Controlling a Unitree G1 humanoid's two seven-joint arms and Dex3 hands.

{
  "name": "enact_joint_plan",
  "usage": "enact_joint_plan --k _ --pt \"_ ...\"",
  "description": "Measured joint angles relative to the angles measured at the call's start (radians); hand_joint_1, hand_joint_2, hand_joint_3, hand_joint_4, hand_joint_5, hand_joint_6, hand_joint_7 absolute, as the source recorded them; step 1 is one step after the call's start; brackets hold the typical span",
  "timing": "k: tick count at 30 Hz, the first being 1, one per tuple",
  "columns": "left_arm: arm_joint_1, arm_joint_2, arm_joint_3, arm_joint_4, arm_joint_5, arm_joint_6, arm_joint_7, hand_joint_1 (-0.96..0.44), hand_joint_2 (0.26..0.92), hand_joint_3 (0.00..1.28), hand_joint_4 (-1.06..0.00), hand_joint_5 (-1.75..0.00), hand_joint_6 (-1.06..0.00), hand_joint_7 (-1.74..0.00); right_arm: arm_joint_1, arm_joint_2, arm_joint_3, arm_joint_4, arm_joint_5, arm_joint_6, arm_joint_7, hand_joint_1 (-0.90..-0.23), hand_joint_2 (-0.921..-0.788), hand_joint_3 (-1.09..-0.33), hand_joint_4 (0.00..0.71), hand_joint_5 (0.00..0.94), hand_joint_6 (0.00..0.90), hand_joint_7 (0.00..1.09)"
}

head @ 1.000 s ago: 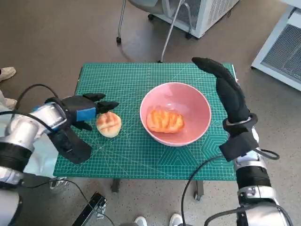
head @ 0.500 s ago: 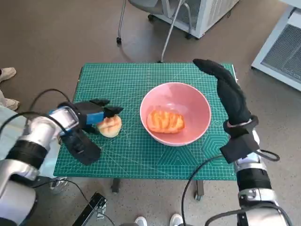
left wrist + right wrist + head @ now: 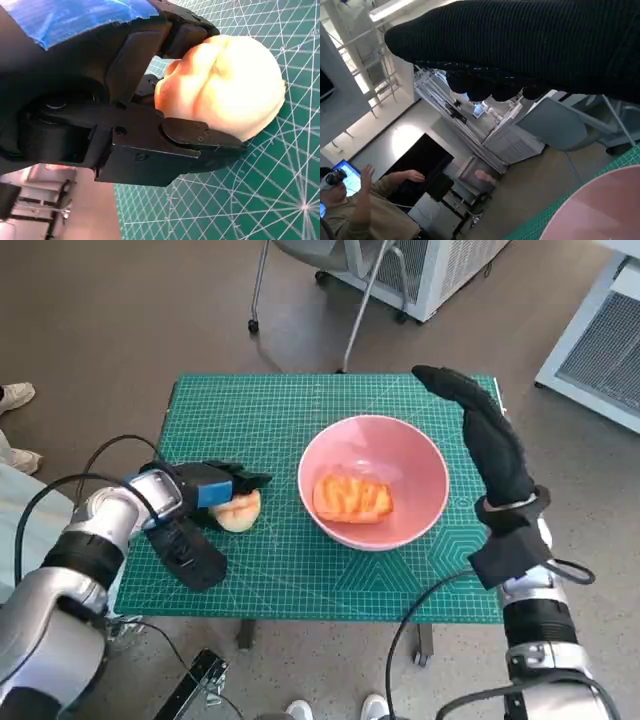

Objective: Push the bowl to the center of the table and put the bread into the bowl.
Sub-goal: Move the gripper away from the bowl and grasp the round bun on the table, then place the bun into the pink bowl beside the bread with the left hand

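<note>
**Closing on the second roll, bowl already central**

Starting nearest you, your left hand [image 3: 205, 490] sits by the table's left edge, about midway along it, with its black fingers [image 3: 200, 137] wrapped around the pale bread roll [image 3: 238, 509]. The left wrist view shows fingers against both sides of the roll, so you have it gripped, though it looks to be resting on the green cutting mat [image 3: 300, 570] and not yet lifted. The roll is round and domed with no clear long axis; its scored top faces up and slightly toward the bowl.

Just beyond, the pink bowl [image 3: 425, 455] stands upright near the middle of the table, a touch toward the right edge. I judge the push finished, or close enough. An orange-glazed bread [image 3: 350, 496] already lies in the bowl's bottom, its long axis running left edge to right edge, scored top upward. So one piece is in, and the pale roll is what is left: lift it, carry it toward the bowl's near-left rim, and drop it beside the glazed piece.

Farther out, your right hand [image 3: 480, 430] hangs above the table's far right corner, just past the bowl's rim, gloved fingers extended and holding nothing. The right wrist view shows the glove, a slice of pink rim, and a person seated off beyond the table.
</note>
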Motion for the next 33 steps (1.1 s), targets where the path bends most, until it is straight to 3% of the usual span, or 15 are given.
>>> enact_joint_plan --k 1,2,3,4,7,15,25,28,31,33 --pt "-0.001 -0.002 -0.003 0.011 -0.004 -0.006 0.010 0.12 0.921 0.22 -0.56 -0.29 -0.63 -0.39 0.000 0.000 0.000 0.000 0.000 0.000 -0.001 -0.649 -0.921 -0.714 0.270 0.000 -0.001 0.61" --pt "-0.002 -0.005 -0.005 0.022 -0.012 -0.012 0.024 0.08 0.921 0.23 -0.51 -0.65 -0.60 -0.75 0.000 0.000 0.000 0.000 0.000 0.000 -0.001 -0.652 -0.921 -0.714 0.270 0.000 -0.001 0.61" --pt "-0.004 -0.006 -0.005 0.031 -0.019 -0.016 0.038 0.05 0.921 0.21 -0.51 -0.84 -0.60 -0.97 0.000 0.000 -0.001 0.000 0.000 0.000 -0.002 -0.653 -0.921 -0.714 0.270 0.000 -0.001 0.61" --pt "-0.006 -0.006 -0.006 0.039 -0.024 -0.021 0.052 0.03 0.921 0.20 -0.51 -0.96 -0.60 -1.11 0.000 0.000 -0.001 0.000 0.000 0.000 -0.003 -0.654 -0.921 -0.713 0.270 0.000 -0.001 0.61" --pt "-0.013 -0.006 -0.010 0.055 -0.036 -0.036 0.085 0.01 0.921 0.13 -0.58 -1.02 -0.64 -1.25 0.000 0.000 -0.001 0.000 0.000 0.000 -0.008 -0.651 -0.921 -0.714 0.270 0.000 -0.001 0.61" --pt "-0.022 -0.005 -0.014 0.055 -0.074 -0.046 0.099 0.00 0.920 0.05 -0.68 -1.00 -0.70 -1.25 0.000 0.000 -0.001 0.002 0.000 0.000 -0.010 -0.642 -0.921 -0.714 0.269 0.000 -0.001 0.61" --pt "-0.044 0.039 0.037 -0.041 -0.144 -0.081 0.010 0.00 0.919 0.05 -0.65 -1.20 -0.72 -1.08 0.000 0.000 -0.002 0.005 0.000 0.000 -0.012 -0.635 -0.921 -0.713 0.268 0.000 -0.001 0.60" --pt "-0.067 0.067 0.075 -0.095 -0.168 -0.089 -0.017 0.00 0.920 0.04 -0.66 -1.19 -0.72 -1.08 -0.001 0.000 -0.002 0.009 0.000 0.000 -0.012 -0.631 -0.921 -0.714 0.268 0.000 -0.001 0.60" --pt "-0.112 0.094 0.119 -0.141 -0.189 -0.089 -0.035 0.00 0.909 0.06 -0.62 -1.36 -0.79 -0.87 -0.002 0.000 -0.002 0.014 0.000 0.000 -0.012 -0.629 -0.921 -0.714 0.267 0.000 -0.001 0.60" --pt "-0.149 0.105 0.146 -0.163 -0.204 -0.085 -0.046 0.00 0.904 0.07 -0.61 -1.40 -0.81 -0.82 -0.003 0.000 -0.002 0.017 0.000 0.001 -0.011 -0.629 -0.921 -0.714 0.267 0.000 -0.001 0.60"
